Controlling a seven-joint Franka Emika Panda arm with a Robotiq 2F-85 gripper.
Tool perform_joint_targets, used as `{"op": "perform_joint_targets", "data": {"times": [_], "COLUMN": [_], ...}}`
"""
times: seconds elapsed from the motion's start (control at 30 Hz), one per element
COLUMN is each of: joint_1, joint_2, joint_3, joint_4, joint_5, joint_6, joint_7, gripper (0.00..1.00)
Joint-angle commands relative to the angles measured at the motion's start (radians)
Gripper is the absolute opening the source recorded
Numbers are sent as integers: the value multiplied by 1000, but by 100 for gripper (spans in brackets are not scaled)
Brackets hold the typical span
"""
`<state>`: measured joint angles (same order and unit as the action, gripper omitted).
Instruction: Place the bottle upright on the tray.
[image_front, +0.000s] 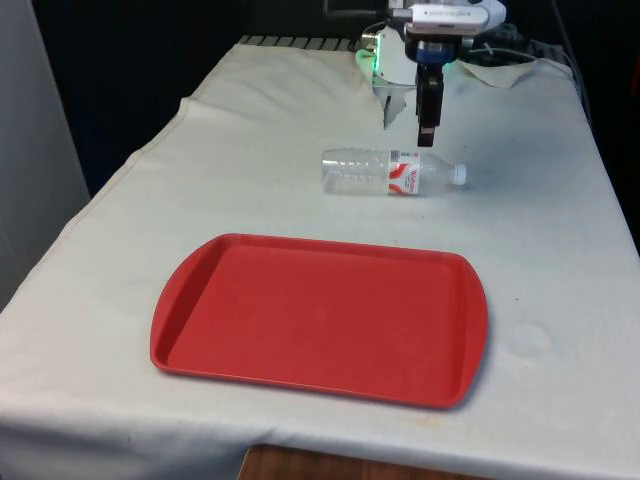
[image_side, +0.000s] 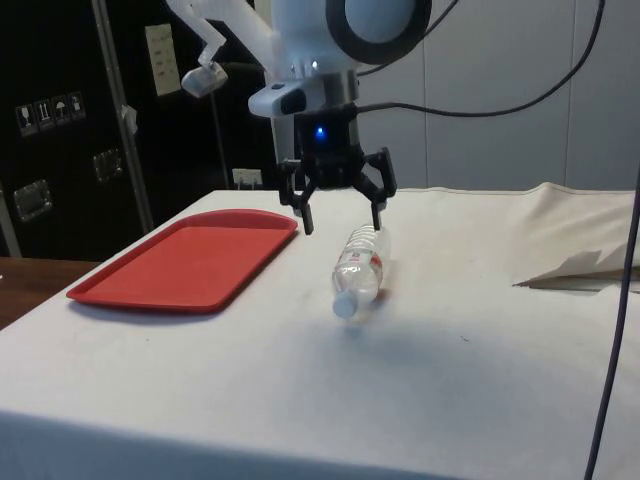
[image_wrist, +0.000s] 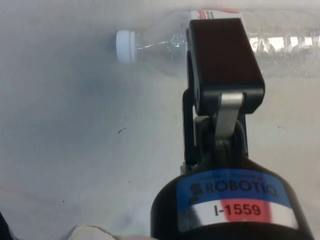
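Covering the whole worktop, the white cloth is soft and a little wrinkled, so a round thing can roll on it. The tray is red, flat, hard plastic with rounded corners and a low rim; it lies near the front edge and is empty. The bottle lies on its side beyond the tray, clear, ribbed and thin, with a red and white label and a small white cap to the front view's right. The pincer hovers just above it, spread wide. I think the smooth, light body may slip or roll away, or crush, if the grip is off-centre.
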<state>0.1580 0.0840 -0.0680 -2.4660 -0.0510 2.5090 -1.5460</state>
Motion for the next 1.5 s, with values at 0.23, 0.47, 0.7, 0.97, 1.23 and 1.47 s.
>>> {"op": "perform_joint_targets", "data": {"times": [0.23,0.47,0.7,0.97,1.23,1.47], "joint_1": [2,3,2,1,6,0], "joint_2": [26,55,75,75,78,76], "joint_3": [-7,-8,-7,-4,-10,1], "joint_4": [-4,-4,-3,-1,4,4], "joint_5": [-43,-59,-54,-44,-72,-94], "joint_6": [48,78,97,86,70,58], "joint_7": [31,41,37,29,50,72], "gripper": [100,100,100,100,100,100]}}
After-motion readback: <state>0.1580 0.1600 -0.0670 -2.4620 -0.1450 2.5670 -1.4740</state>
